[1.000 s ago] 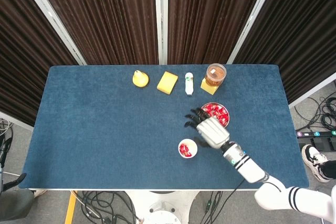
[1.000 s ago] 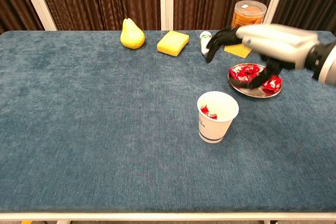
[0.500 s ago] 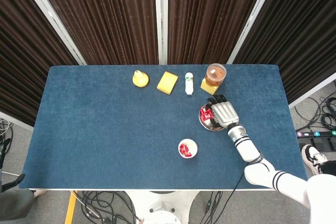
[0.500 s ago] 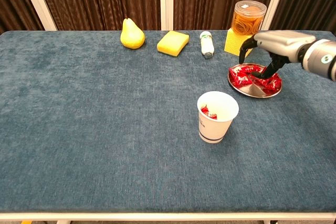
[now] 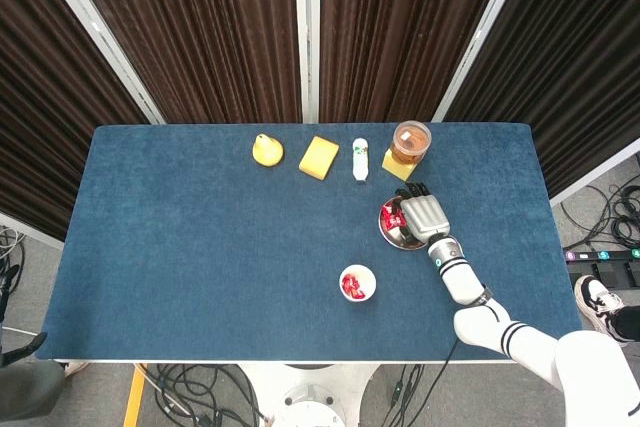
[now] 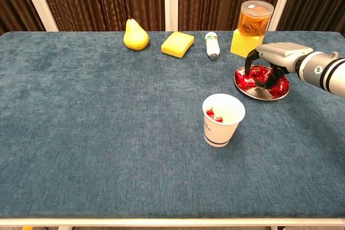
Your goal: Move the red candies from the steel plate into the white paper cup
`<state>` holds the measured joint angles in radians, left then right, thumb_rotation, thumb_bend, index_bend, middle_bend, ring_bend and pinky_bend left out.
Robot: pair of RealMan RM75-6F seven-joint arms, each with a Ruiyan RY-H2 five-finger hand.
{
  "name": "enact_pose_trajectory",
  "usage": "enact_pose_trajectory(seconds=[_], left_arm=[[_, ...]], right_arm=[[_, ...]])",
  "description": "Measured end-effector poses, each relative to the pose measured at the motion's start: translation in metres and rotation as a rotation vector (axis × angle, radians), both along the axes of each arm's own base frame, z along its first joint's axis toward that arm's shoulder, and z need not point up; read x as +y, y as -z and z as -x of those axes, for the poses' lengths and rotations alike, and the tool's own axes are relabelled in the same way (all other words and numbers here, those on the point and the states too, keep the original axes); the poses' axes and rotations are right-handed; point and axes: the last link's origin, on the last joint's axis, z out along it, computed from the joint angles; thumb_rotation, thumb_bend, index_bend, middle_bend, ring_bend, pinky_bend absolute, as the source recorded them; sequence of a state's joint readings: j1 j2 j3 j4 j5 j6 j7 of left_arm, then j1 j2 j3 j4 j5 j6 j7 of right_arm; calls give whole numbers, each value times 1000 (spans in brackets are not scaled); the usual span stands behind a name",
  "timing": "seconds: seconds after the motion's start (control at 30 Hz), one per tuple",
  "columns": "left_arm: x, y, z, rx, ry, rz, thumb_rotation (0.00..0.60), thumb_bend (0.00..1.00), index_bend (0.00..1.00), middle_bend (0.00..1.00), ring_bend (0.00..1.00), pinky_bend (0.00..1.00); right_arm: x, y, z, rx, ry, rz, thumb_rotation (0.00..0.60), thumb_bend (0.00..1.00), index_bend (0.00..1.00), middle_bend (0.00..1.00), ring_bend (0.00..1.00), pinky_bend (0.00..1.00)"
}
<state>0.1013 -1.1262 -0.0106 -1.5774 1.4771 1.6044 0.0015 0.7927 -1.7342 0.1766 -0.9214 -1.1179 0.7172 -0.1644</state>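
A steel plate (image 6: 260, 96) with several red candies (image 6: 245, 78) sits at the right of the blue table. My right hand (image 6: 273, 56) hovers low over the plate (image 5: 387, 231), palm down, with its fingers curved into the candies (image 5: 391, 215). Whether a candy is pinched between them is hidden. The white paper cup (image 6: 223, 120) stands upright nearer the front, to the left of the plate, with red candies inside. From above, the cup (image 5: 357, 283) lies apart from my right hand (image 5: 422, 215). Neither view shows my left hand.
Along the far edge stand a yellow pear (image 6: 135, 35), a yellow sponge (image 6: 178, 43), a small white bottle (image 6: 212, 45) lying down, and a clear jar (image 6: 254, 17) on top of a yellow block (image 6: 241, 42), just behind the plate.
My right hand has moved from beside the cup back over the plate and has come down, with its fingers now curved among the candies.
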Motion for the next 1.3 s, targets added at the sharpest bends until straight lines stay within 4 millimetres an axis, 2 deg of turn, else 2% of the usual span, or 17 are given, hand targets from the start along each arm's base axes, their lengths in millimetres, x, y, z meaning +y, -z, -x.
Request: enact_pose_trajectory(seconds=[0.53, 0.8, 0.97, 1.1, 1.3], left_arm=[[-1, 0, 1, -9, 0, 1, 600, 158, 73, 43, 81, 147], [-1, 0, 1, -14, -1, 2, 600, 157, 73, 43, 81, 147], [-1, 1, 1, -16, 0, 2, 600, 158, 73, 43, 81, 147], [0, 1, 0, -15, 2, 3, 600, 157, 73, 43, 81, 147], [2, 1, -2, -13, 12, 5, 600, 158, 73, 43, 81, 147]], right_arm=[[-2, 7, 0, 38, -14, -1, 600, 283, 446, 170, 0, 0], [-2, 10, -1, 41, -23, 13, 600, 363, 554, 209, 0, 0], [1, 5, -3, 10, -35, 25, 600, 372, 574, 213, 0, 0], [7, -4, -12, -43, -72, 35, 600, 372, 581, 211, 0, 0], [34, -25, -41, -158, -195, 11, 600, 371, 579, 209, 0, 0]])
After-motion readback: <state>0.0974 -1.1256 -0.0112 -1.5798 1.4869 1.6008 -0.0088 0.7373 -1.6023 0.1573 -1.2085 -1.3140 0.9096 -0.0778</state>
